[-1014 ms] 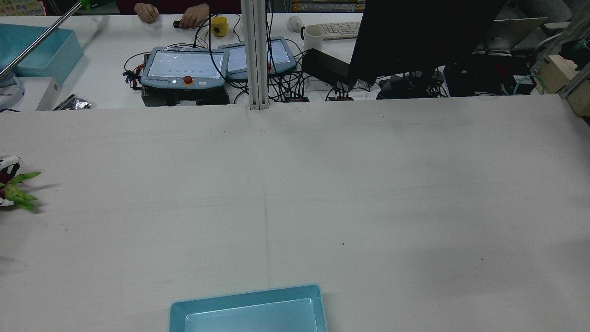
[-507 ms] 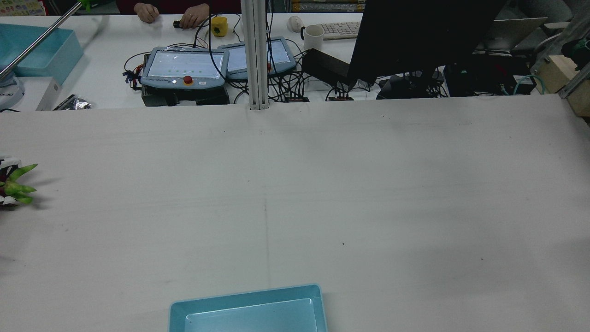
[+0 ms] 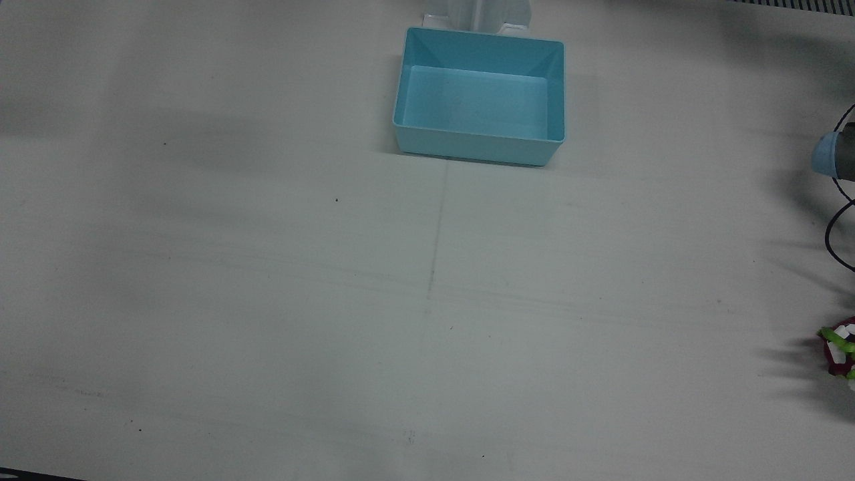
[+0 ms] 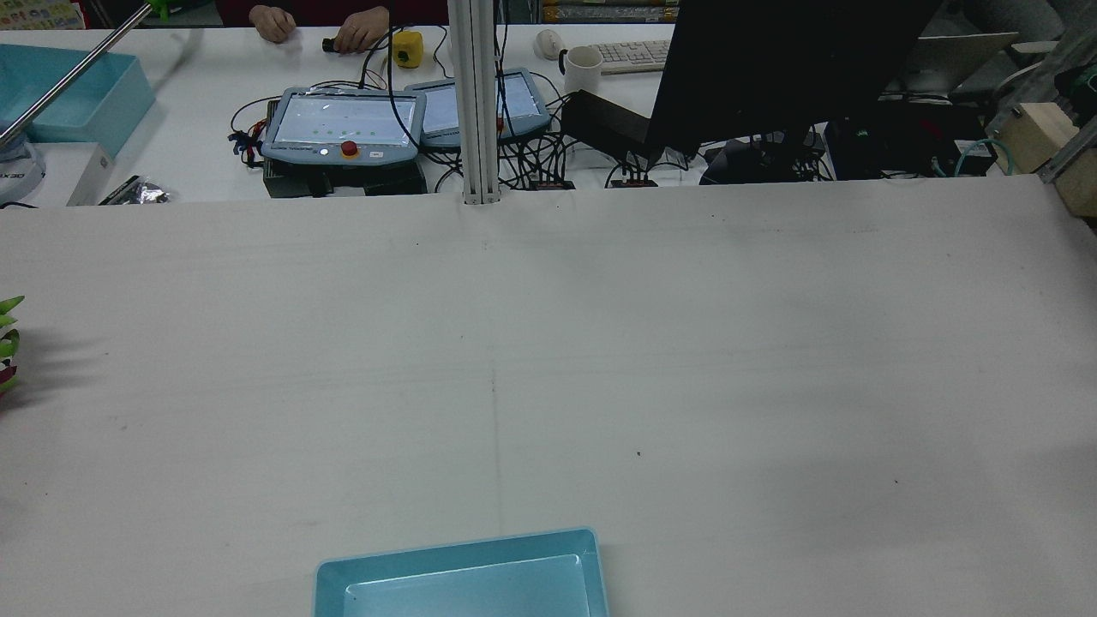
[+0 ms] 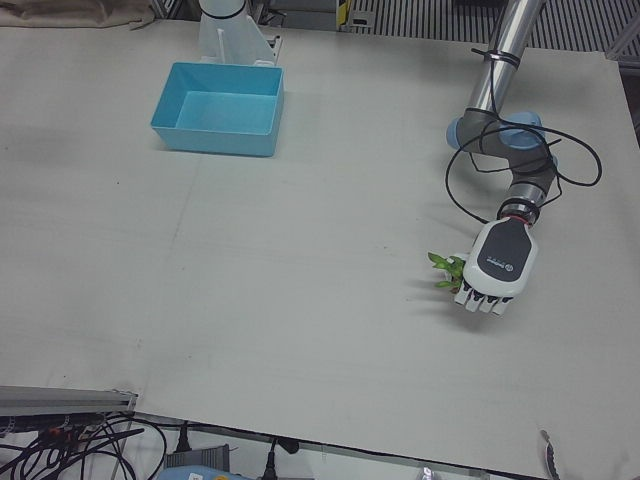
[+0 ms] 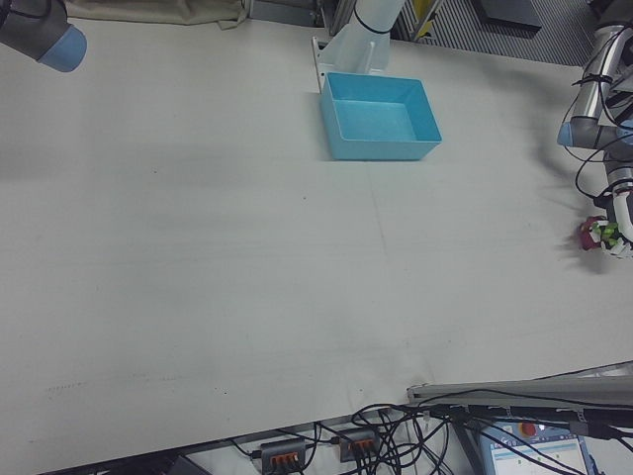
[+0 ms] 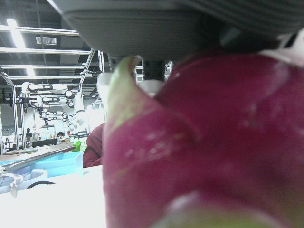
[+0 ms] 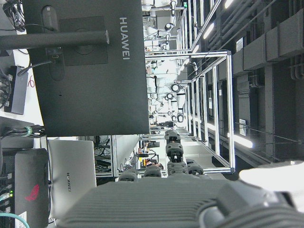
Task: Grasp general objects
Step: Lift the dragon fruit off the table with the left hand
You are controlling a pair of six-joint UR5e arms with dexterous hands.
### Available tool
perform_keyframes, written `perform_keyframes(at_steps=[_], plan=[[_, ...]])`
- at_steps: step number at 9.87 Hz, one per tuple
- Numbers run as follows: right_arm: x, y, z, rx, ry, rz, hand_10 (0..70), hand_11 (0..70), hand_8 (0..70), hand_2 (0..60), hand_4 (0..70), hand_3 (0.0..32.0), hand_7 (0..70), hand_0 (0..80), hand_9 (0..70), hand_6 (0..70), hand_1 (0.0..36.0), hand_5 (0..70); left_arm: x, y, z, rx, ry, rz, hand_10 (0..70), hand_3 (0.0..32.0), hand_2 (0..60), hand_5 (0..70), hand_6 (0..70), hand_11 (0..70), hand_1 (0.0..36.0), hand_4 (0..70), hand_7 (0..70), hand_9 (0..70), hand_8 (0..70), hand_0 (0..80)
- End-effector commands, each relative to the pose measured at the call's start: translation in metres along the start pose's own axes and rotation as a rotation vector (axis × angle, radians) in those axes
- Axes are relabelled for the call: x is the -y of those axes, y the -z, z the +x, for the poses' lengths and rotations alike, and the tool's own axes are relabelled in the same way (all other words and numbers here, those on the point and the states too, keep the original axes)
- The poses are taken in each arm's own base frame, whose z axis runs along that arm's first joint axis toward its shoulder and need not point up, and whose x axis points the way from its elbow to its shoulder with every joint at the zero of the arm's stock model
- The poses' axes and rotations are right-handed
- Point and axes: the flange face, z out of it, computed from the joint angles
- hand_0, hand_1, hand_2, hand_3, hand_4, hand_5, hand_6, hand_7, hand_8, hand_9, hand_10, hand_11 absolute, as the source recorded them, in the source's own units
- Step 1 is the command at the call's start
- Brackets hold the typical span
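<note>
Your left robot hand [image 5: 494,272] is closed around the dragon fruit [image 5: 448,271], palm down near the desk [image 5: 300,250] edge, far from the blue bin [image 5: 220,108].

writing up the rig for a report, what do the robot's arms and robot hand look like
The left arm is silver-grey tube with light blue joint caps and a black cable looped alongside. The left robot hand has a white shell with a large dark panel with a small white logo, and white fingers with black joints. Only a blue-capped right arm joint shows.
</note>
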Motion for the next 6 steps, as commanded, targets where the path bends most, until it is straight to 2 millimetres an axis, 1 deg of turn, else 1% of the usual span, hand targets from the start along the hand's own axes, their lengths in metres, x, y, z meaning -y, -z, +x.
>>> perform_keyframes(at_steps=[1, 2, 3, 4, 5, 6], plan=[[0.000, 0.000, 0.000, 0.000, 0.000, 0.001, 0.0, 0.0, 0.0, 0.0, 0.0, 0.0, 0.0, 0.0, 0.0, 0.0, 0.0, 0.0, 0.024, 0.024, 0.039, -0.063, 0.093, 0.043, 70.0, 0.0, 60.0, 70.0, 70.0, 70.0, 4.3, 70.0, 70.0, 70.0, 70.0, 0.0], [0.000, 0.000, 0.000, 0.000, 0.000, 0.000, 0.0, 0.0, 0.0, 0.0, 0.0, 0.0, 0.0, 0.0, 0.0, 0.0, 0.0, 0.0, 0.036, 0.032, 0.048, -0.069, 0.152, 0.082, 70.0, 0.0, 60.0, 70.0, 70.0, 70.0, 4.4, 70.0, 70.0, 70.0, 70.0, 0.0], [0.000, 0.000, 0.000, 0.000, 0.000, 0.000, 0.0, 0.0, 0.0, 0.0, 0.0, 0.0, 0.0, 0.0, 0.0, 0.0, 0.0, 0.0, 0.049, 0.037, 0.066, -0.087, 0.195, 0.100, 70.0, 0.0, 60.0, 70.0, 70.0, 70.0, 4.9, 70.0, 70.0, 70.0, 70.0, 0.0], [0.000, 0.000, 0.000, 0.000, 0.000, 0.000, 0.0, 0.0, 0.0, 0.0, 0.0, 0.0, 0.0, 0.0, 0.0, 0.0, 0.0, 0.0, 0.070, 0.034, 0.097, -0.106, 0.204, 0.127, 70.0, 0.0, 60.0, 70.0, 70.0, 70.0, 4.9, 70.0, 70.0, 70.0, 70.0, 0.0], [0.000, 0.000, 0.000, 0.000, 0.000, 0.001, 0.0, 0.0, 0.0, 0.0, 0.0, 0.0, 0.0, 0.0, 0.0, 0.0, 0.0, 0.0, 0.084, 0.030, 0.128, -0.138, 0.241, 0.140, 70.0, 0.0, 60.0, 70.0, 70.0, 70.0, 4.6, 70.0, 70.0, 70.0, 70.0, 0.0], [0.000, 0.000, 0.000, 0.000, 0.000, 0.000, 0.0, 0.0, 0.0, 0.0, 0.0, 0.0, 0.0, 0.0, 0.0, 0.0, 0.0, 0.0, 0.095, 0.030, 0.140, -0.150, 0.330, 0.151, 70.0, 0.0, 60.0, 70.0, 70.0, 70.0, 4.6, 70.0, 70.0, 70.0, 70.0, 0.0]])
